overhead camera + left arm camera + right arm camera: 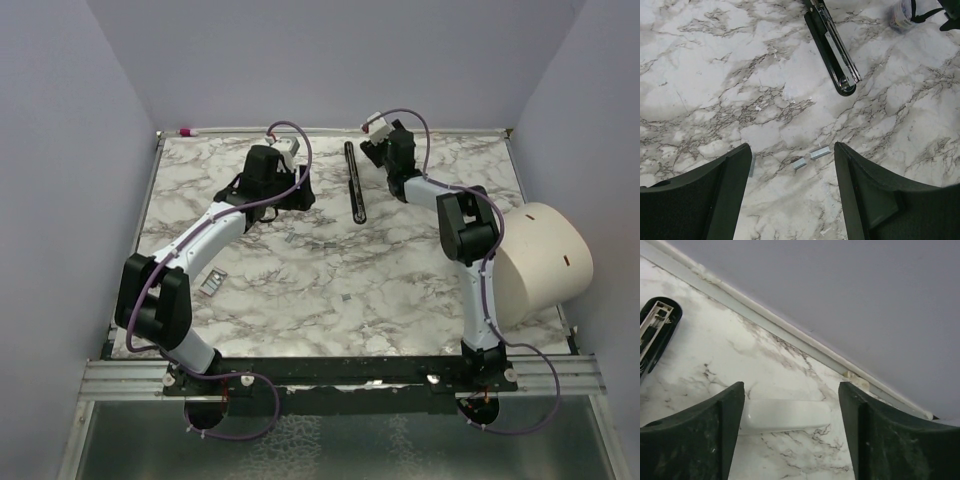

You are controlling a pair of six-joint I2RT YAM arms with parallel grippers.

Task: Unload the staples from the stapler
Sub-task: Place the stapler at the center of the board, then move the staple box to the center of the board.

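While open, left tool [791, 149] over staples [820, 153].

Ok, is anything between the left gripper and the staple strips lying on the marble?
Nothing visible. Two short staple strips lie on bare marble, well below the open left gripper, touching neither finger.

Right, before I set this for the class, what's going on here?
Over the marble table, the left gripper hangs open above short staple strips, holding nothing. The right gripper is open above a small white block by the back wall. A long black bar lies between the two.
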